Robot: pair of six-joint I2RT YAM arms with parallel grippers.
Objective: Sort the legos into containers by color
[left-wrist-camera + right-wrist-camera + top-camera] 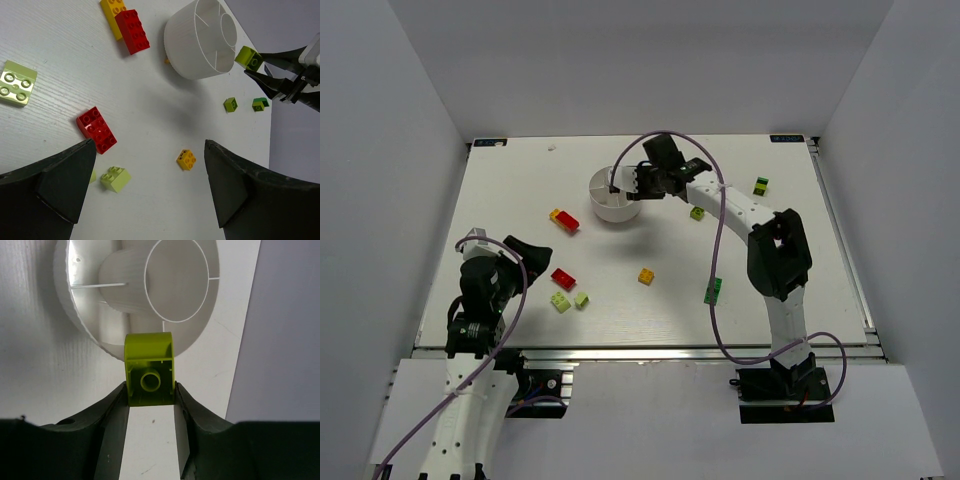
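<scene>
Left hand (149, 155): near left, fingers wide apart, holding nothing; red brick (97, 129) lies just ahead on the surface (150, 95).
Right hand (150, 390): far centre, clamped on the lime brick (149, 365).
Brick to dish (612, 207): at its right rim, dish straight ahead of your fingers; release goes leftward, over a compartment.

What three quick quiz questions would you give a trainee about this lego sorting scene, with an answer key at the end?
1. True or false: the right hand is shut on a lime brick near the rim of the white dish.
2. In the top view, where do the red and yellow bricks that lie together sit? A: left of the dish. B: right of the dish. C: inside the dish.
3. Is the left hand open or shut?
Key: 1 true; 2 A; 3 open, holding nothing.
</scene>
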